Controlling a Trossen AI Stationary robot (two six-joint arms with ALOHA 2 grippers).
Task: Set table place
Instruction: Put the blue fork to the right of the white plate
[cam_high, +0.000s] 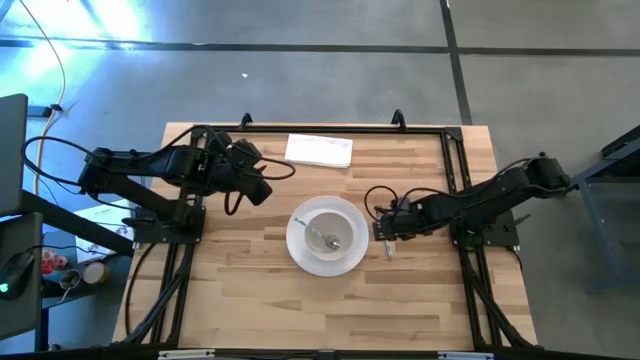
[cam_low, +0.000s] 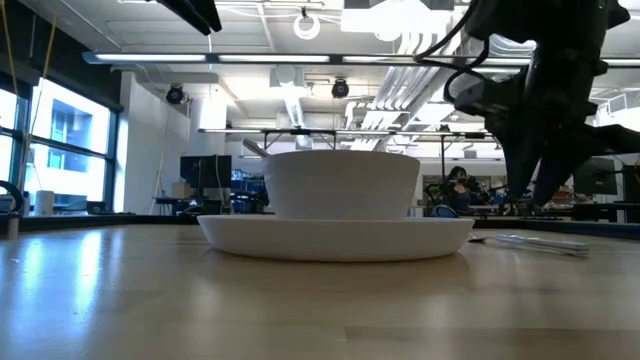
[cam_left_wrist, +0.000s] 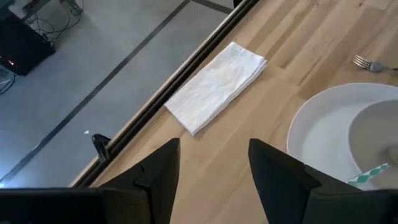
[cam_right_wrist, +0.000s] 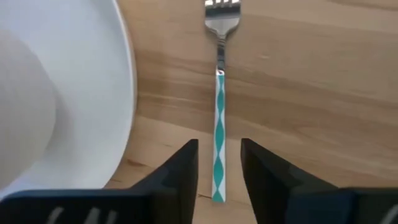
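the right tool (cam_right_wrist: 219, 163) hangs spread over the fork (cam_right_wrist: 218, 93), whose handle lies between its fingers on the surface (cam_high: 250, 290); just beside it sits the plate (cam_right_wrist: 87, 81) carrying the bowl (cam_low: 340, 183) with a spoon (cam_high: 322, 238); farther off the left tool (cam_left_wrist: 214, 165), spread, faces a napkin (cam_left_wrist: 214, 86)

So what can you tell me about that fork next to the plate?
The fork has shiny metal tines and a slim handle patterned in teal and white diamonds. It lies flat on the wooden table, just beside the white plate without touching it. The right claw hovers open right above the handle's end, one finger on each side; whether they touch it is unclear.
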